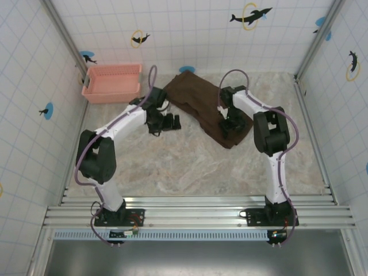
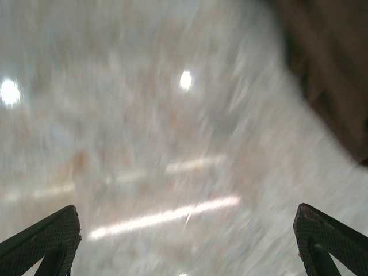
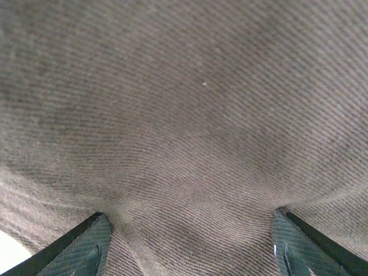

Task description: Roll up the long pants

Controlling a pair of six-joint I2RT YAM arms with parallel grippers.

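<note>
Overhead, one pair of pants [image 1: 201, 106] lay on the bench [image 1: 184, 167], a dark brown strip slanting from the far middle towards the near right. One pink basket [image 1: 112, 82] stood in the far left corner, apart from the pants' far left edge. Two arms were at the bench. The left arm [image 1: 123, 121] reached in just left of the pants, and the right arm [image 1: 253, 109] bent over the strip's near right end.

The left jaws stood wide open over bare bench, touching nothing, with the pants' edge at the upper right of the wrist view. The right jaws were also spread apart, both tips pressed into the cloth, which puckered at each tip and lay flat between them.

Tiled walls [image 1: 190, 34] closed the left, far and right sides. The pants' far end lay close to the far wall, and the near right end sat well clear of the right wall. Open bench stretched across the near half between the arms.
</note>
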